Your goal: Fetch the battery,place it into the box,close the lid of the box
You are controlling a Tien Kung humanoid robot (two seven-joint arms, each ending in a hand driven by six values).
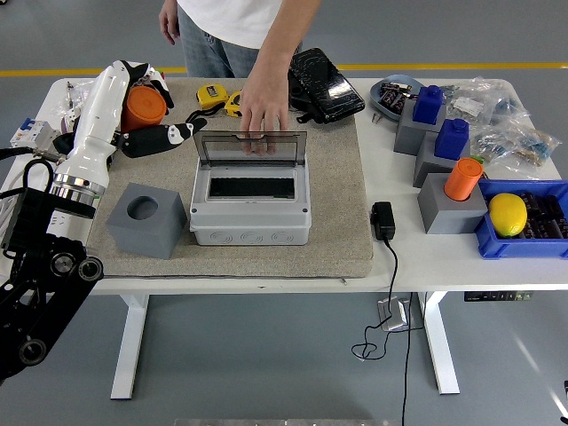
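Left hand (pixel 142 111) grips the orange battery (pixel 142 107), fingers curled around its body; it hangs in the air left of the box (pixel 251 209), apart from it and level with the box's raised lid (pixel 251 148). Battery is clear of the grey holder block (pixel 145 219), which sits on the mat (pixel 337 222) left of the box with its round socket empty.

Box: grey, on the mat, lid tilted up and back, dark interior exposed. A person's hand (pixel 264 111) rests on the lid's far top edge, fingers behind it, arm coming from the far side of the table (pixel 444 262).

Right of the box, off the mat: a black adapter (pixel 382 220) with its cable hanging over the near edge; further right, a second orange battery (pixel 463 178) stands in a grey block (pixel 451 209), and two blue pieces (pixel 428 104) sit on more grey blocks. A blue bin (pixel 497 243) farthest right holds a yellow lemon-shaped object (pixel 508 214).

Behind the box: a black pouch (pixel 324 84) and yellow tape measures (pixel 211 95).
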